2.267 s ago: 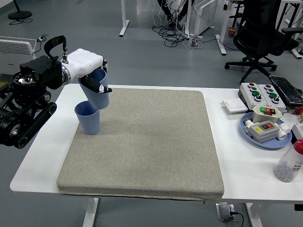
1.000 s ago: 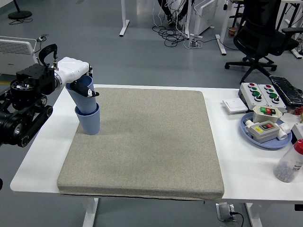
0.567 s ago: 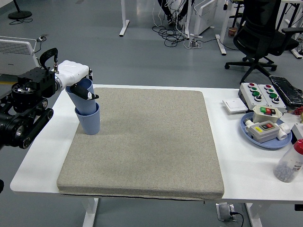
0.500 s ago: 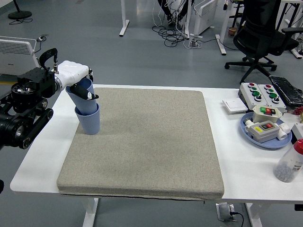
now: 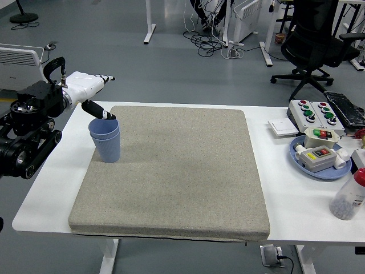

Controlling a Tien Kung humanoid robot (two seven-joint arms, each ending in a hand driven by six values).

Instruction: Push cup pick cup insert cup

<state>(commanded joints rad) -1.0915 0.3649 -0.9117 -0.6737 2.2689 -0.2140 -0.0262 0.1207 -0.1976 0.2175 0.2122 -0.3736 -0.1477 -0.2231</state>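
Two blue cups (image 5: 106, 138) stand nested one inside the other, upright, at the left edge of the grey mat (image 5: 177, 171). My left hand (image 5: 91, 91), white with black fingertips, is just above and behind the cups, its fingers spread and holding nothing. One black fingertip (image 5: 108, 116) is at the rim of the inner cup. The right hand is out of view.
A blue tray (image 5: 319, 162) with button boxes, a control box (image 5: 316, 112) and a white switch plate (image 5: 283, 127) lie at the table's right. A bottle with a red cap (image 5: 349, 197) stands at the right edge. A black office chair (image 5: 319, 45) is behind the table.
The upper cup was tilted in my left hand above the lower one; now it sits fully inside the lower cup, and my hand has let go and opened.
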